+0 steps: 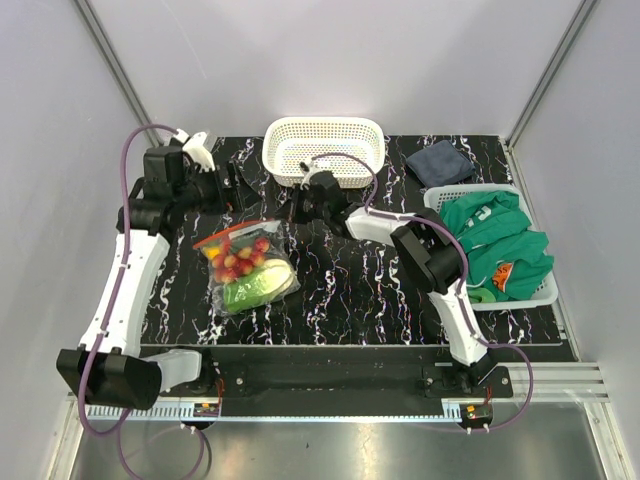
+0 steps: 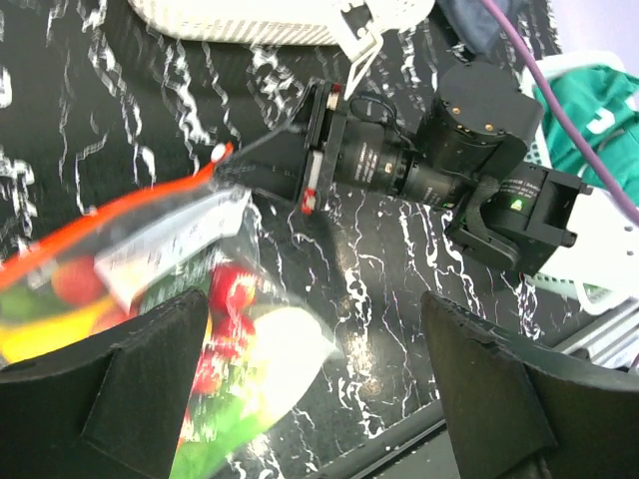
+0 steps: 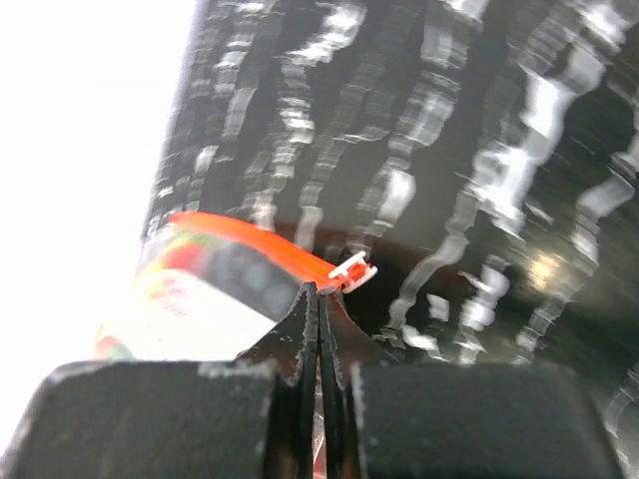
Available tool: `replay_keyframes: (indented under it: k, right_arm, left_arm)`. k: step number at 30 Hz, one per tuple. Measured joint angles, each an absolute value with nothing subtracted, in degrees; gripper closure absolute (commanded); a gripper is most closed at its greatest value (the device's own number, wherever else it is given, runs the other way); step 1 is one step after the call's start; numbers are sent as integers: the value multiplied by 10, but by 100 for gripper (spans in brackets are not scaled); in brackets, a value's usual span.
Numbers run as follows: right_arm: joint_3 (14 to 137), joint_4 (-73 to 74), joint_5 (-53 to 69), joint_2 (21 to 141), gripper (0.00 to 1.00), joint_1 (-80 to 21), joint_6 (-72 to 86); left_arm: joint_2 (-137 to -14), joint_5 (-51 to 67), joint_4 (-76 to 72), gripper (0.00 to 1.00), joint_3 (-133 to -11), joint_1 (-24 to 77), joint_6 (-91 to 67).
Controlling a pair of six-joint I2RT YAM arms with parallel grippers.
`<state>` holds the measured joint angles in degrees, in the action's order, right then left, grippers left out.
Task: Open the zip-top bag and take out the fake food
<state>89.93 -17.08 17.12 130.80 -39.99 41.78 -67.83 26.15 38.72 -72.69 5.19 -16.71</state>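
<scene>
Zip-top bag (image 1: 248, 268): left of centre on tabletop (image 1: 360, 285), fake food (image 1: 240, 258) inside.
Right hand (image 3: 318, 291): my fingers pinched shut beside slider (image 3: 352, 271); catch unclear.
Left hand (image 2: 312, 314): wide open, empty, above bag.
Risk: slider slips free; unpinned bag drags.

Black marbled table (image 1: 350, 290), seemingly white walls (image 1: 330, 60)

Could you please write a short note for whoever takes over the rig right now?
Left gripper: open, above the zip-top bag, holding nothing.
Right gripper: shut, tips at the orange zip strip beside the slider; whether they pinch any plastic is unclear.
The bag lies on the table, left of centre, with the fake food all inside.
Done: nothing removed; the zip looks closed.
Left: open the zip, then take the food out.
</scene>
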Motion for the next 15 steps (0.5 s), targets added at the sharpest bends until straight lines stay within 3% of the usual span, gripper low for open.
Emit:
replay_keyframes:
  k: [15]
  right_arm:
    - [940, -208, 405, 1199, 100, -399, 284]
  left_arm:
    - [-715, 315, 411, 9, -816, 52, -92]
